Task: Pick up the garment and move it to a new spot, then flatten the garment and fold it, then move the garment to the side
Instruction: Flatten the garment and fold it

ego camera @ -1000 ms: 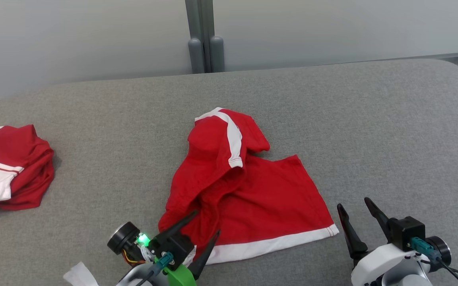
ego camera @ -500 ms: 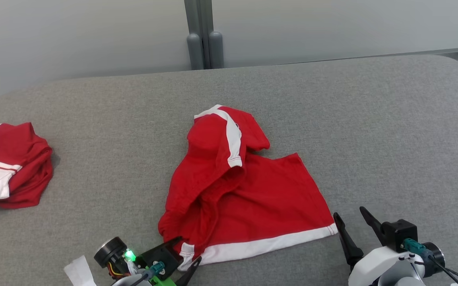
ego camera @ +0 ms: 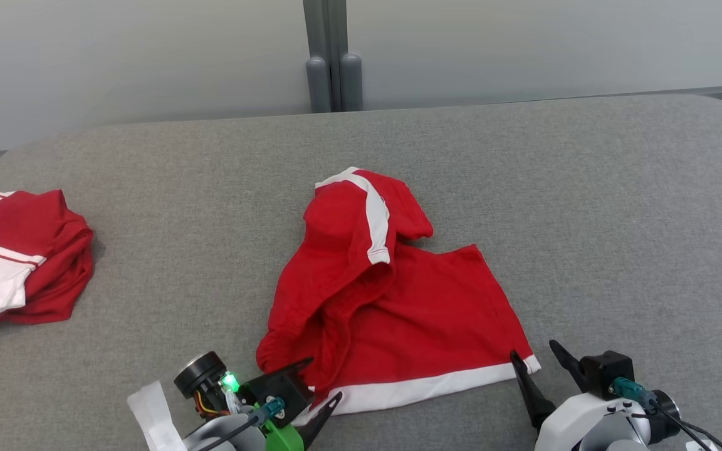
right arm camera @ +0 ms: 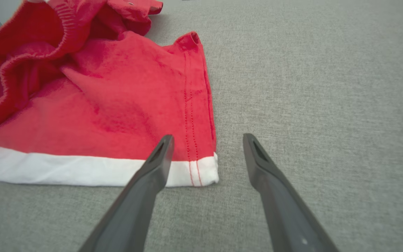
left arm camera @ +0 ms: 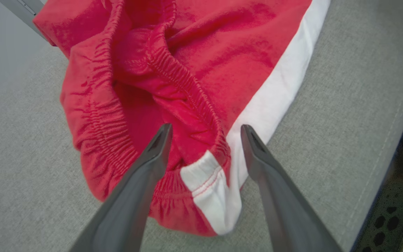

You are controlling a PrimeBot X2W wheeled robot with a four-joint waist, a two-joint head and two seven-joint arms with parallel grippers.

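- Left jaws stand apart astride the gathered waistband corner [left arm camera: 201, 168]; closing there may catch one layer only.
- Right jaws, also apart, flank the hem corner [right arm camera: 201, 169]; that thin flat edge may slip out.
- The garment [ego camera: 398, 313] lies crumpled in the middle of the tabletop [ego camera: 586, 188], one leg flopped over; uneven grips would twist it.

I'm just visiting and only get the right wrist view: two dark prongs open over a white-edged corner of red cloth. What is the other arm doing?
Observer: The left gripper is open too, its fingers either side of the elastic waistband of the red shorts.
Operator: Is anything else lying about?
Observer: Yes, a second red and white garment lies in a heap at the far left of the grey cushion.
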